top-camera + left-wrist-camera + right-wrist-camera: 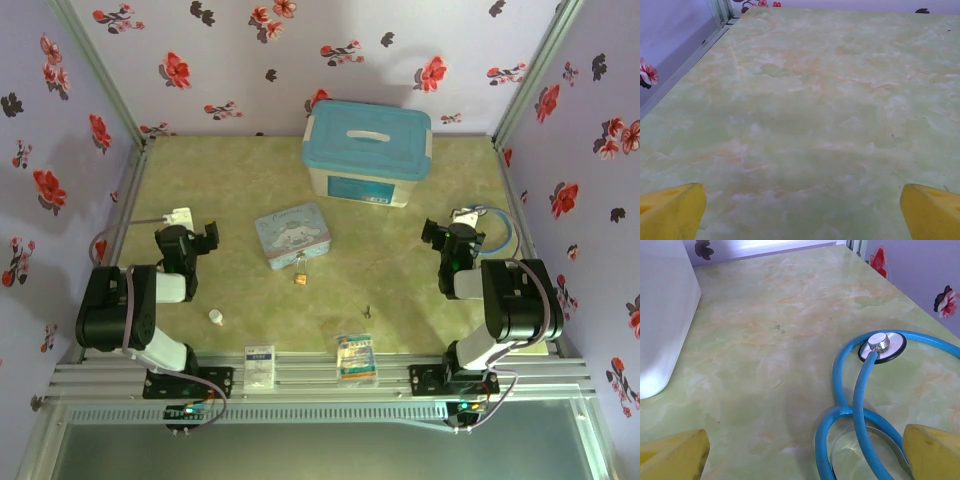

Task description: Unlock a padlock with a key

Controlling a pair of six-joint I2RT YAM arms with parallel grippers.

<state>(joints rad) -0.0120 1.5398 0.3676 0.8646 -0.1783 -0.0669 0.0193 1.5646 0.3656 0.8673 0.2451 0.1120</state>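
The tiny brass padlock [299, 273] with its thin shackle lies on the green table just in front of the light-blue cartoon tin [293, 235]. The small dark key [367, 311] lies flat, nearer the front and to the padlock's right. My left gripper [203, 238] rests at the left side, well away from both; in the left wrist view this left gripper [802, 215] stands open, with yellow fingertips [671, 212] wide apart over bare table. My right gripper [440, 233] sits at the right side. In the right wrist view the right gripper [802, 455] is open and empty.
A blue-lidded white storage box [367, 152] stands at the back centre. A blue stethoscope [860, 395] lies under and ahead of my right gripper. A small white cap [215, 317] sits front left. Two packets [259, 366] [356, 357] lie on the front rail. Patterned walls enclose the table.
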